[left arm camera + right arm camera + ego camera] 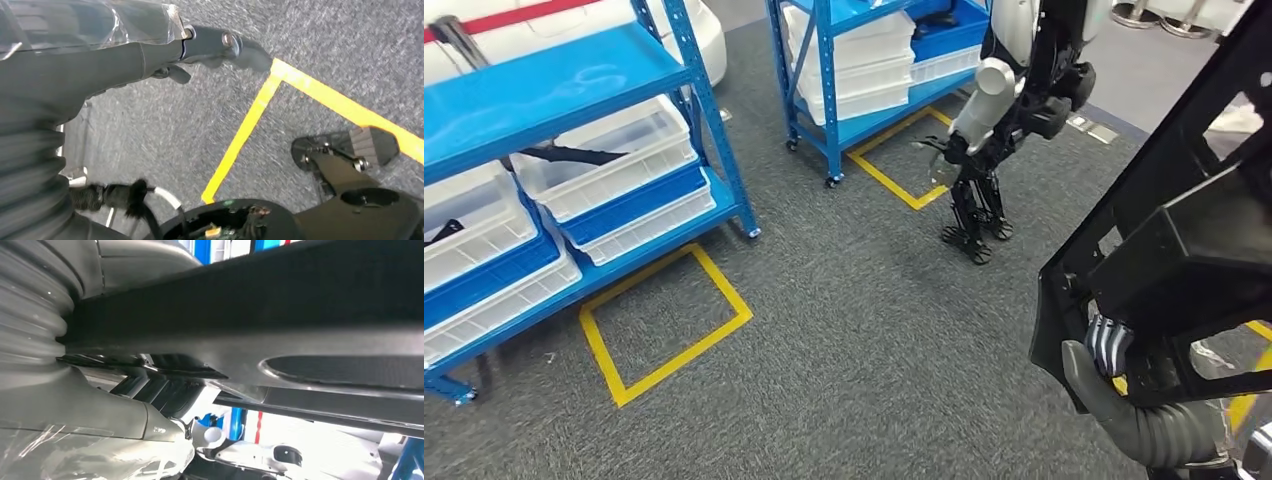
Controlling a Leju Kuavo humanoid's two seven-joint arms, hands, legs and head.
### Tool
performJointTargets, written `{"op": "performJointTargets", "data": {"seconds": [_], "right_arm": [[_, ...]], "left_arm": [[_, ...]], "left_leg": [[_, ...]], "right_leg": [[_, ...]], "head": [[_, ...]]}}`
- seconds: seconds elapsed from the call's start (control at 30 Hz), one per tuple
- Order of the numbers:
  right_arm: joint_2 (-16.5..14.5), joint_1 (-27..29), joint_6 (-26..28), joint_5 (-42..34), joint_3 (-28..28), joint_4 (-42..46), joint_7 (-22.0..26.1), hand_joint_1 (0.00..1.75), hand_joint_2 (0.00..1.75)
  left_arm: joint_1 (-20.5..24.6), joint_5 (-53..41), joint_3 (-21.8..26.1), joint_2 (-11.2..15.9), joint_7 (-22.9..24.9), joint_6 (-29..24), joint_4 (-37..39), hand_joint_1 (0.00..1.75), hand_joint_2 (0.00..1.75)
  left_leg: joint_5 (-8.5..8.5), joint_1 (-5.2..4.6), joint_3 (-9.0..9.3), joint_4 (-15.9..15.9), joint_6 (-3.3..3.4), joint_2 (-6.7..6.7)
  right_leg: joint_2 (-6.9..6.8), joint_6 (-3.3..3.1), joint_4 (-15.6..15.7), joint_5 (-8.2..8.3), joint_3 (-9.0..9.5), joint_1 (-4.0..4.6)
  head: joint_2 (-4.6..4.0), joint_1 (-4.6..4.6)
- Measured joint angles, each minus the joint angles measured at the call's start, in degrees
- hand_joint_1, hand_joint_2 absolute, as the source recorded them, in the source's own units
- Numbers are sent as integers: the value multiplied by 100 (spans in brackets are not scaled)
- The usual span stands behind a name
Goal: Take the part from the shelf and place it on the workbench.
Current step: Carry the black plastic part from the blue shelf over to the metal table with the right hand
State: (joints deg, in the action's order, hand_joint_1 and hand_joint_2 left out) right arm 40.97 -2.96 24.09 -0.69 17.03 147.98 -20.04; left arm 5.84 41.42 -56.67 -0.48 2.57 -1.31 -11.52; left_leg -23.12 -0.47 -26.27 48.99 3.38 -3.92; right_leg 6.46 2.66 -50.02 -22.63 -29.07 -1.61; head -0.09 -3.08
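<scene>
Far left in the head view stands the blue metal shelf (574, 70), its tiers loaded with clear plastic bins (609, 150), a couple of them holding thin dark pieces. In front of it, yellow tape marks a square (664, 320) on the grey carpet floor (854, 330). Further along sits a second blue rack (844, 70) with stacked white trays, and beside it another humanoid robot (1009, 90) stands on dark legs, arm hanging.

The left robot hand (210, 47) hangs over the carpet in its wrist view, fingers loosely curled with nothing visible in them. Whether it counts as clenched or released, I cannot tell.

On the right, there's the prize: the large black moulded frame part (1184, 200), off the shelf and carried high. The right robot hand (1109, 365) grasps its lower edge, thumb wrapped beneath, fingers hooked over the rim; the right wrist view shows the black panel (250, 315) pressed close against the palm.

So the step in hand looks like the carry. No surface is in sight yet, so the next move calls for turning and walking towards the workbench, keeping that grip firm, since a big panel held by one edge could swing or slip.
</scene>
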Motion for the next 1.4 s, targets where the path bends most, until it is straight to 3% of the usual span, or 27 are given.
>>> {"op": "performJointTargets", "data": {"seconds": [0.03, 0.1, 0.17, 0.23, 0.3, 0.33, 0.37, 0.43, 0.5, 0.57, 0.63, 0.7, 0.77, 0.8, 0.83, 0.87, 0.93, 0.97, 1.0, 1.07, 1.13, 1.17, 1.23, 1.3, 1.33, 1.37, 1.4], "right_arm": [[3, 15, 0, 1, -16, 1, -1, 175, 175], [9, 29, -2, 3, -51, 3, 1, 175, 175], [10, 34, -5, 4, -79, 5, 3, 175, 175], [8, 45, -7, 3, -91, 5, 3, 175, 175], [4, 67, -8, 2, -97, 5, 1, 175, 175], [4, 78, -8, 2, -103, 5, 0, 175, 175], [4, 85, -9, 2, -112, 5, -1, 175, 175], [4, 88, -9, 2, -132, 7, 1, 175, 175], [4, 91, -13, 2, -150, 10, 2, 175, 175], [2, 101, -20, 2, -171, 12, 4, 175, 175], [2, 108, -25, 1, -196, 12, 7, 175, 175], [2, 104, -39, -2, -214, 12, 9, 175, 175], [2, 102, -59, -15, -223, 12, 15, 175, 175], [2, 103, -67, -26, -225, 12, 19, 175, 175], [2, 104, -71, -36, -226, 12, 22, 175, 175], [2, 104, -73, -44, -228, 12, 24, 175, 175], [2, 103, -75, -51, -237, 12, 30, 175, 175], [2, 102, -76, -54, -243, 12, 32, 175, 175], [2, 103, -77, -57, -249, 12, 35, 175, 175], [3, 105, -78, -63, -266, 12, 38, 175, 175], [5, 106, -81, -66, -281, 12, 40, 175, 175], [7, 106, -82, -67, -288, 12, 41, 175, 175], [6, 106, -85, -72, -296, 12, 42, 175, 175], [4, 108, -87, -86, -299, 12, 42, 175, 175], [4, 109, -88, -95, -299, 12, 41, 175, 175], [4, 109, -90, -101, -300, 12, 42, 175, 175], [4, 109, -95, -105, -302, 12, 43, 175, 175]], "left_arm": [[5, -3, 0, -9, -13, 6, 0, 0, 175], [14, -13, 0, -26, -49, 17, 0, 0, 175], [14, -22, 0, -35, -84, 14, 0, 0, 175], [5, -25, 0, -40, -101, 13, 0, 0, 175], [-6, -27, 0, -42, -102, 4, 0, 0, 175], [-9, -29, 0, -42, -103, -11, 0, 0, 175], [-7, -33, 0, -43, -103, -40, 0, 0, 175], [1, -39, 0, -45, -105, -128, 0, 0, 175], [5, -42, 0, -46, -107, -197, 0, 0, 175], [5, -44, 0, -46, -109, -252, 0, 0, 175], [10, -45, 0, -50, -109, -328, 0, 0, 175], [10, -46, 0, -56, -109, -366, 0, 0, 175], [-6, -42, 0, -63, -108, -366, 0, 0, 175], [-14, -38, 0, -66, -107, -366, 0, 0, 175], [-18, -35, 0, -69, -105, -365, 0, 0, 175], [-17, -33, 0, -72, -105, -364, 0, 0, 175], [-11, -32, 0, -75, -104, -362, 0, 0, 175], [-9, -31, 0, -78, -104, -363, 0, 0, 175], [-9, -29, 0, -83, -104, -363, 0, 0, 175], [-5, -28, 0, -92, -102, -357, 0, 0, 175], [4, -28, 0, -101, -102, -346, 0, 0, 175], [8, -27, 0, -104, -102, -343, 0, 0, 175], [9, -26, 0, -108, -102, -346, 0, 0, 175], [-5, -26, 0, -110, -102, -348, 0, 0, 175], [-11, -26, 0, -110, -103, -351, 0, 0, 175], [-11, -25, 0, -111, -104, -359, 0, 0, 175], [-7, -24, 0, -111, -107, -373, 0, 0, 175]], "left_leg": [[17, 11, 5, -27, -11, 71], [59, 35, 22, -93, 6, 197], [84, 41, 23, -122, 32, 320], [88, 35, 9, -121, 42, 427], [87, 31, 4, -118, 41, 540], [85, 33, 6, -116, 39, 605], [81, 37, 12, -113, 31, 670], [56, 15, 30, -91, -8, 774], [35, -23, 37, -72, -69, 864], [29, -30, 37, -71, -117, 958], [-129, -6, -37, 117, -174, 813], [-559, 19, -354, 848, -229, 546], [-938, 26, -762, 1752, -246, 463], [-972, 27, -860, 1961, -242, 456], [-888, 27, -844, 1926, -231, 448], [-699, 27, -709, 1635, -209, 421], [-239, 21, -271, 689, -132, 181], [-87, 17, -92, 287, -101, 62], [-10, 7, 11, 51, -81, -23], [11, -8, 57, -69, -72, 40], [50, 8, 74, -117, -24, 169], [71, 20, 78, -147, 14, 238], [92, 24, 63, -169, 64, 372], [98, 24, 39, -167, 75, 504], [98, 28, 35, -166, 73, 571], [97, 36, 38, -163, 66, 631], [91, 44, 47, -157, 50, 688]], "right_leg": [[47, 31, 7, 12, -14, -8], [-121, 77, -196, -135, -117, 5], [-440, 105, -887, -546, -424, 26], [-552, 132, -1636, -893, -761, 26], [-579, 151, -1903, -925, -866, 21], [-600, 157, -1766, -815, -780, 20], [-647, 162, -1406, -630, -579, 19], [-922, 158, -480, -280, -71, 28], [-1087, 92, -3, -141, 167, 40], [-971, -5, 44, -105, 150, 44], [-859, -78, 65, -65, 129, 32], [-752, -134, 78, -27, 98, 19], [-623, -158, 79, -5, 62, 20], [-550, -158, 78, 2, 54, 20], [-476, -154, 78, 9, 53, 19], [-402, -148, 78, 16, 58, 18], [-268, -122, 78, 28, 61, 15], [-196, -101, 76, 37, 49, 16], [-131, -72, 76, 52, 29, 15], [5, -7, 87, 90, -14, 10], [-96, 38, -24, 13, -77, 5], [-223, 54, -258, -138, -182, 13], [-484, 84, -1123, -605, -572, 32], [-556, 120, -1861, -888, -896, 20], [-576, 136, -1899, -860, -890, 9], [-608, 151, -1676, -728, -751, -3], [-691, 171, -1250, -535, -501, -16]], "head": [[0, 1], [0, 2], [0, 4], [0, 5], [0, 5], [0, 5], [0, 5], [0, 7], [0, 1], [0, -5], [0, -4], [0, -3], [0, -3], [0, -4], [0, -4], [0, -4], [0, -4], [0, -4], [0, -4], [0, -2], [0, -1], [0, 1], [0, 2], [0, 2], [0, 2], [0, 2], [0, 2]]}}
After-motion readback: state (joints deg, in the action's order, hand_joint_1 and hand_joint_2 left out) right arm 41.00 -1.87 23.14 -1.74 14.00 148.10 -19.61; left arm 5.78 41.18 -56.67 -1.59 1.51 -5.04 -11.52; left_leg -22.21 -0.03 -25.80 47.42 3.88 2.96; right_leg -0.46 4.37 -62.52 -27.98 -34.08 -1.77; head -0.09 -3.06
